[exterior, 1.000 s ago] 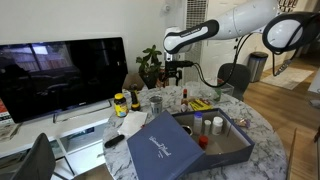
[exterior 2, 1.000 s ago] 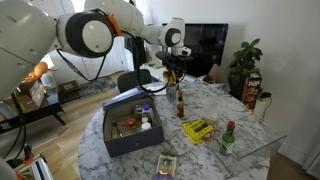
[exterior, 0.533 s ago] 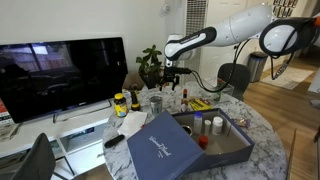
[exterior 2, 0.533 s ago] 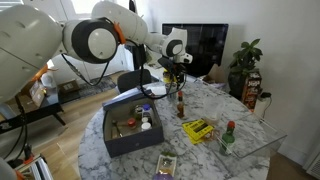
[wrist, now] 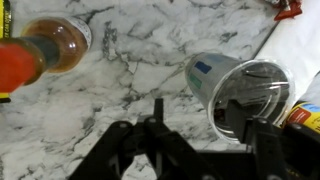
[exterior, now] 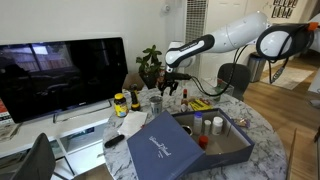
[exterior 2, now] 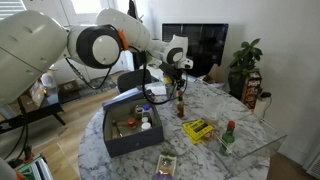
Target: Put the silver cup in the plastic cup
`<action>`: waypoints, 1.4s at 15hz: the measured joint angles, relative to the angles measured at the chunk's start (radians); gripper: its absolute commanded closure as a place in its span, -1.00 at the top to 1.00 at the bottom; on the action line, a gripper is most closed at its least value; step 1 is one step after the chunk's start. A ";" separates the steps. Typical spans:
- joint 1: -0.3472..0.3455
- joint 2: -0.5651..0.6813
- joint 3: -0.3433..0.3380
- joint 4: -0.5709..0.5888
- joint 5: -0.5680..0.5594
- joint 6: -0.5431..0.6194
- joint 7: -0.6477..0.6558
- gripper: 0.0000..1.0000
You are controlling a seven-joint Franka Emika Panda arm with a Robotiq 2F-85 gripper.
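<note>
Arm position: the arm reaches over the far edge of the marble table [exterior: 240,118]. The gripper [exterior: 170,85] hangs above the tabletop and touches nothing.

Claw state: in the wrist view the gripper [wrist: 182,145] has its fingers [wrist: 268,145] partly open, with marble and part of the cup between them. It holds nothing.

Silver cup [wrist: 212,75]: it stands upright on the marble. In the wrist view it sits to the right of the claw's midline, close to the right-hand finger and partly inside the gap. Its round rim faces the camera and its shiny inside shows dark reflections. In an exterior view a small cup [exterior: 156,101] stands just below and beside the claw.

Plastic cup: too small in one exterior view to identify with certainty.

Other items: a red-capped sauce bottle [wrist: 48,45] stands on the marble at the upper left of the wrist view, well apart from the cup. An open blue box [exterior: 205,140] occupies the near side of the table. A television [exterior: 62,75] stands behind.
</note>
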 measured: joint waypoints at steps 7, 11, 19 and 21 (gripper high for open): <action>0.000 0.014 0.012 -0.004 0.004 0.014 -0.011 0.43; 0.001 0.020 0.020 -0.004 0.012 0.017 -0.011 -0.01; 0.003 0.028 0.020 -0.004 0.016 0.087 0.023 -0.98; 0.003 0.028 0.020 -0.004 0.017 0.093 0.028 -1.00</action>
